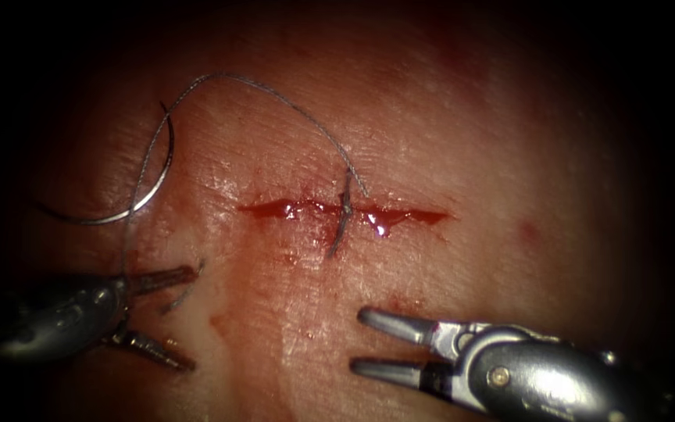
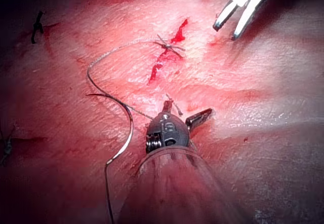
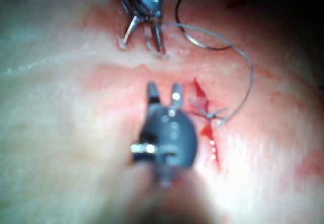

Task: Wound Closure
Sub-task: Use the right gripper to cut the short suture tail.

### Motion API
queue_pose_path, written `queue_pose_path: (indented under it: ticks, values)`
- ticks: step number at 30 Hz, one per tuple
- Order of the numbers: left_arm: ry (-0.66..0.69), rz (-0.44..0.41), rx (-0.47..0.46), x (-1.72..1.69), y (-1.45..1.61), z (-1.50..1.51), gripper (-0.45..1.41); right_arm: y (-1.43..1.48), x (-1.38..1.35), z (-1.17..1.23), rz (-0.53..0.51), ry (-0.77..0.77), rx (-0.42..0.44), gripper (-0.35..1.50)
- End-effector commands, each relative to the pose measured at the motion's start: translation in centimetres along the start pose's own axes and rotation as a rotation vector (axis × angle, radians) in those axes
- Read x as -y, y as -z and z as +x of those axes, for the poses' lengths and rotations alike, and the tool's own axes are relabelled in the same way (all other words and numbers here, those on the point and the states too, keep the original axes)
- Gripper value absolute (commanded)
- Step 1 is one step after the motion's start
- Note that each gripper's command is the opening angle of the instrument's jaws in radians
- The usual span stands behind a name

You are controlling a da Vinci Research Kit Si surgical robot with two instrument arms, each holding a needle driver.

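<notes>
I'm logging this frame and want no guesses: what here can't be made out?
- Whether the left tool grips the thread: endoscope view, strand too thin at its jaws.
- Needle's thread end: endoscope view, lost in dark at the left.
- The stitch's hold: too small.

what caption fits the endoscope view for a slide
Both tools, left and right, open and empty below the cut; needle lies free on tissue, thread trailing to it.
</notes>
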Motion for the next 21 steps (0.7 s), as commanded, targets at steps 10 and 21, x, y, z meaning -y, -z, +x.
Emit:
queue_pose_path:
  ticks: [10,21]
  values:
    - [-0.003,-0.009,-0.026,0.17,-0.54,0.07,0.59,-0.13,-0.02,-0.01,0.006,0.001,-0.003,0.29]
    - [-0.01,-0.02,-0.029,0.6,-0.73,0.18,0.64,-0.13,0.01,-0.04,0.01,0.005,0.001,0.29]
